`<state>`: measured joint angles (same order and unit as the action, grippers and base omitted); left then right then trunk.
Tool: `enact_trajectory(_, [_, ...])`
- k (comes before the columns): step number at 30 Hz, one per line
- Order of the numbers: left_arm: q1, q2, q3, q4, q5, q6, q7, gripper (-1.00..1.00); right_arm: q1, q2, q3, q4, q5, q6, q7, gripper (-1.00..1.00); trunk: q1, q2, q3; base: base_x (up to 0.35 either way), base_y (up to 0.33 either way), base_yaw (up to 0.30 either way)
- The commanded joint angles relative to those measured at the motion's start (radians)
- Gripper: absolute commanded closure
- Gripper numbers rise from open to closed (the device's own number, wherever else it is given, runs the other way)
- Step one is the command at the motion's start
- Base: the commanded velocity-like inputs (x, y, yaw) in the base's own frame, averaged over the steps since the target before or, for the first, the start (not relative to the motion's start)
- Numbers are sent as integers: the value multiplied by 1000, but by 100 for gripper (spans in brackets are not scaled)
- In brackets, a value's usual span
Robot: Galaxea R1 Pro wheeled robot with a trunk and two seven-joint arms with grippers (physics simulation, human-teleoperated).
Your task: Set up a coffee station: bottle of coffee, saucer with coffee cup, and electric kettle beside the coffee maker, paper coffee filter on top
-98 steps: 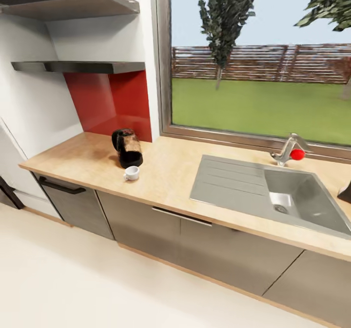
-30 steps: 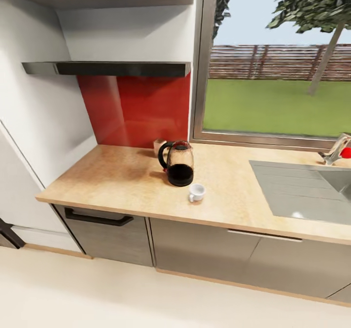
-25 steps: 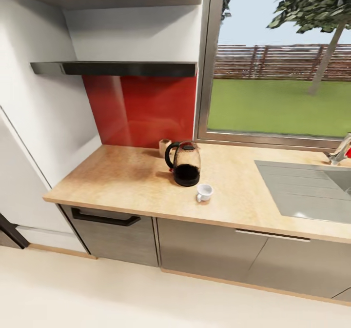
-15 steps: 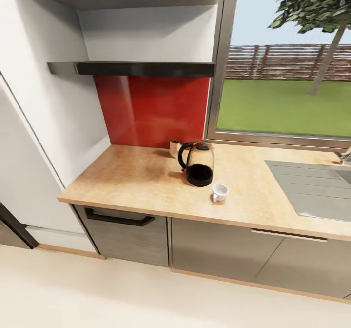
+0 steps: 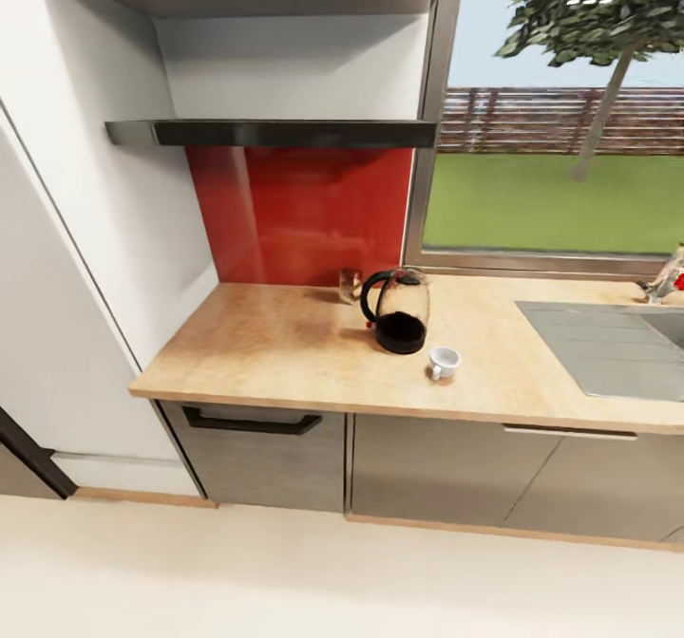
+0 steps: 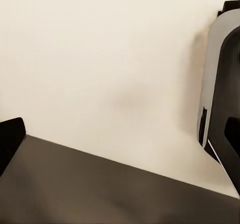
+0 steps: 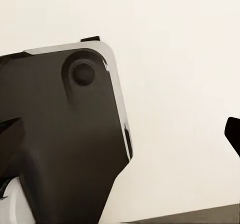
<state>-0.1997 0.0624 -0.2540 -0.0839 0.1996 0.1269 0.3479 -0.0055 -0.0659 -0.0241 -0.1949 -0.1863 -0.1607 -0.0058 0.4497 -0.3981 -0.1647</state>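
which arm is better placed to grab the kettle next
Left, tentatively. The electric kettle turns its loop handle toward the robot's left, and the coffee cup sits at its right. Both wrist views face floor, so both arms seem lowered.

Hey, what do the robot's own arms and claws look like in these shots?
Little of them shows. The left claw has a blunt, matte-black fingertip, and the right claw has a black fingertip too. Near each is a dark grey robot panel with a silver-white edge and rounded corner. The one in the right wrist view has a round recess. No cables or markings are visible.
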Motion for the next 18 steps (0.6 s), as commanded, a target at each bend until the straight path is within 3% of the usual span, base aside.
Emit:
enact_trajectory(1, [0,1,-9,-3,9,7,3,-100,-1,0,-2,0,-4,-3,0,-100,0,-2,-2,-128,308,-258])
enact_trajectory(10, [0,1,-7,-3,9,7,3,-100,0,0,-2,0,-4,-3,0,-100,0,-2,-2,-137,301,-252])
enact_trajectory(18, [0,2,-9,-3,9,7,3,-100,0,1,-2,-3,-5,-3,0,-100,0,-2,-1,-159,251,-51])
